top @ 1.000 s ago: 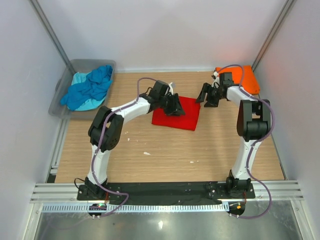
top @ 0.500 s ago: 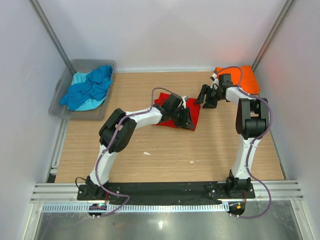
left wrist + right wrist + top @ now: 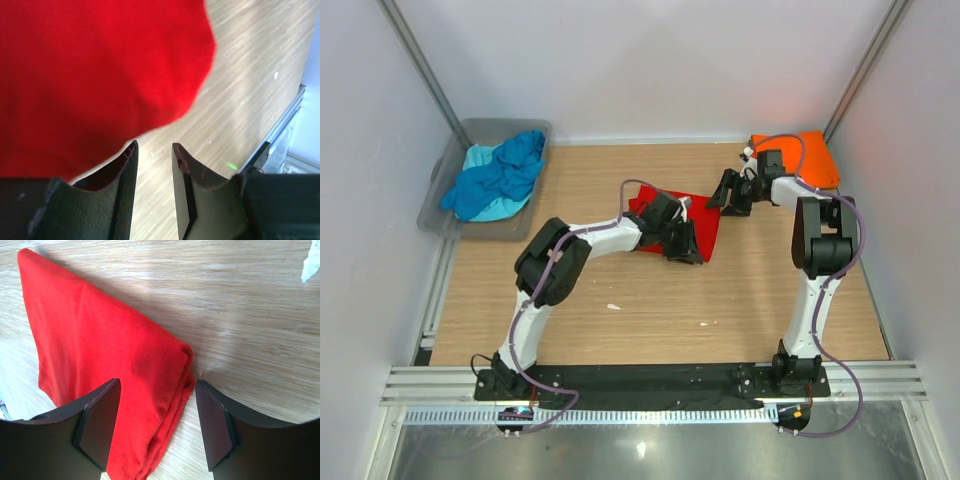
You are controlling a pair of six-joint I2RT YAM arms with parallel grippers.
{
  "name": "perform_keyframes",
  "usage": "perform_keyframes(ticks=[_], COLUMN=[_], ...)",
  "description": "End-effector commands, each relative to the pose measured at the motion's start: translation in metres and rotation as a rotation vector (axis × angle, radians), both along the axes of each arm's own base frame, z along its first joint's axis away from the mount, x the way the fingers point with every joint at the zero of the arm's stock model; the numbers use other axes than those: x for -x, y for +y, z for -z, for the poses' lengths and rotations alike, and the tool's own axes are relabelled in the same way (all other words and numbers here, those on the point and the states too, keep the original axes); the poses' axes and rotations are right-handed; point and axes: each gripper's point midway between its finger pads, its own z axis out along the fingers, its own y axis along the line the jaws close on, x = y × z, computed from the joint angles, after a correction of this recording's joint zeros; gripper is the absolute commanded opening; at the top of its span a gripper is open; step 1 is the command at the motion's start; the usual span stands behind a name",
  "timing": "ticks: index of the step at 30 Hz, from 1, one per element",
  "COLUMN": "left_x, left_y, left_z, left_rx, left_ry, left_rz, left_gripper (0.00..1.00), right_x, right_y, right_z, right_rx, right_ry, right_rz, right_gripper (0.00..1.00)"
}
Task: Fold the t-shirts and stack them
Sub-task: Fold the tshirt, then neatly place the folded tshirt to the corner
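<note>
red t-shirt (image 3: pixel 705 222): folded into a flat packet, lying on the wooden table (image 3: pixel 650 300) a bit right of the middle and between my two arms. On the right wrist cam (image 3: pixel 110 365) I can see the layers stacked along one edge and a rounded folded corner.
left gripper (image 3: pixel 685 248): sitting over the near edge of the red t-shirt. On its own cam (image 3: pixel 154 146) the fingers are only a narrow slit apart, with bare wood showing through and no cloth in the slit that I can make out. The red edge (image 3: pixel 90 70) runs right up beside one finger, but I honestly can't tell if it touches.
right gripper (image 3: pixel 728 195): at the far right corner of the red t-shirt, jaws spread wide with nothing clamped. On the wrist cam (image 3: pixel 157 382) the folded corner lines up in the gap. Can't tell if it's touching the cloth.
orange t-shirt (image 3: pixel 812 155): folded in the far right corner of the table, just behind the right arm and apart from the red one.
blue t-shirt (image 3: pixel 495 180): crumpled in the grey plastic tub (image 3: pixel 480 128), far left corner.
pale turquoise t-shirt (image 3: pixel 480 157): same tub, mostly under the blue one.
</note>
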Motion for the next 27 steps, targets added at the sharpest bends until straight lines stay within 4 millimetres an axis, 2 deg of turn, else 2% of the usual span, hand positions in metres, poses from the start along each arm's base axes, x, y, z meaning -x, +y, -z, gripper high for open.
perform_keyframes(ticks=[1, 6, 8, 11, 14, 15, 18, 19, 22, 25, 27], left_x=[-0.004, 0.0, -0.001, -0.006, -0.022, -0.03, -0.041, -0.039, -0.037, -0.03, -0.027], left_y=[-0.003, 0.009, 0.019, 0.043, 0.076, 0.093, 0.123, 0.13, 0.146, 0.15, 0.151], left_z=[-0.078, -0.123, -0.142, -0.154, -0.153, -0.154, -0.155, -0.148, -0.145, -0.14, -0.138], left_rx=[0.094, 0.098, 0.118, 0.112, 0.083, 0.089, 0.086, 0.079, 0.075, 0.067, 0.069], left_ry=[-0.124, -0.187, -0.203, -0.221, -0.23, -0.219, -0.221, -0.205, -0.201, -0.193, -0.183], left_rz=[0.008, 0.032, 0.027, 0.017, -0.016, -0.044, -0.101, -0.108, -0.126, -0.126, -0.123], left_gripper=[0.35, 0.36, 0.37, 0.37, 0.37, 0.37, 0.37, 0.37, 0.37, 0.37, 0.37], right_x=[0.011, 0.011, 0.012, 0.013, 0.016, 0.019, 0.024, 0.026, 0.035, 0.04, 0.043], right_y=[0.0, 0.003, 0.005, 0.006, 0.007, 0.008, 0.011, 0.011, 0.006, -0.009, -0.009], right_z=[0.017, 0.02, 0.019, 0.02, 0.024, 0.026, 0.03, 0.032, 0.035, 0.043, 0.042], right_rx=[0.014, 0.004, 0.003, 0.009, 0.014, 0.011, 0.008, 0.013, 0.051, 0.132, 0.14], right_ry=[0.051, 0.057, 0.054, 0.057, 0.062, 0.072, 0.078, 0.083, 0.097, 0.12, 0.124], right_rz=[0.003, 0.004, 0.001, 0.004, 0.007, 0.008, 0.001, -0.002, -0.002, 0.042, 0.046], right_gripper=[0.68, 0.68, 0.69, 0.7, 0.7, 0.7, 0.68, 0.67, 0.66, 0.66, 0.65])
